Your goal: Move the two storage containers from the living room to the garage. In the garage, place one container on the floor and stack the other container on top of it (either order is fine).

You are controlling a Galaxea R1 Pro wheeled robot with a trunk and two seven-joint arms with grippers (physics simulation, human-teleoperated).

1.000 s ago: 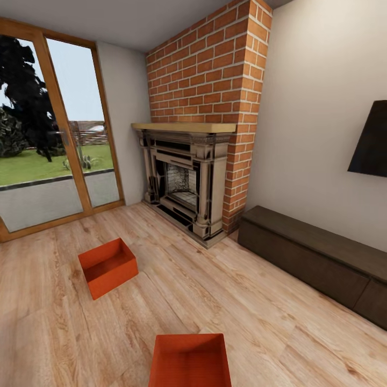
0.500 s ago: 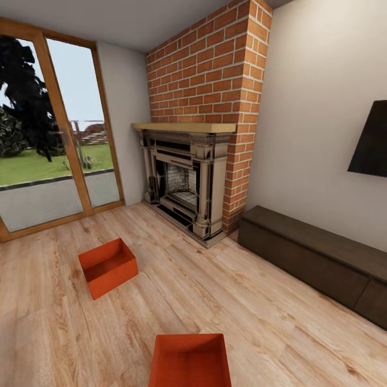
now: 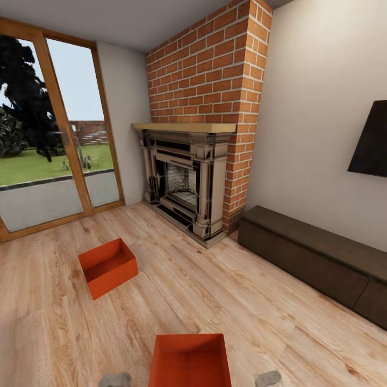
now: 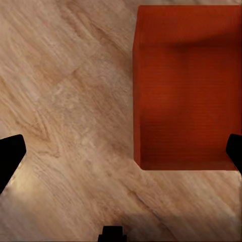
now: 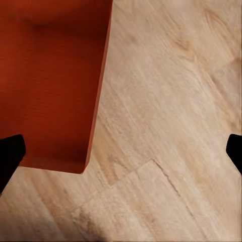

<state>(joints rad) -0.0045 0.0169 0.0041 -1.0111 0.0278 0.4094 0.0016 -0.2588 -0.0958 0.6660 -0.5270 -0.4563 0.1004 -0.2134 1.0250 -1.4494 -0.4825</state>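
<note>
One orange bin (image 3: 190, 359) sits on the wood floor (image 3: 258, 301) well in front of the fireplace (image 3: 185, 180) (the other bin (image 3: 107, 267) lies nearer the glass door (image 3: 51, 129)). Both the left gripper (image 4: 121, 151) and the right gripper (image 5: 121, 151) hang spread wide, holding nothing.

A red brick fireplace (image 3: 199, 161) is rising up the cream wall (image 3: 317, 107), a wood-framed glass door (image 3: 54, 134) is letting in daylight, and a dark low cabinet (image 3: 317, 258) is sitting on light wood plank flooring (image 3: 226, 290)

Two orange-red storage containers, a farther one (image 3: 107, 267) and a nearer one (image 3: 190, 359), one brick fireplace (image 3: 188, 180), one glass door (image 3: 54, 134), one low dark cabinet (image 3: 317, 260).
</note>
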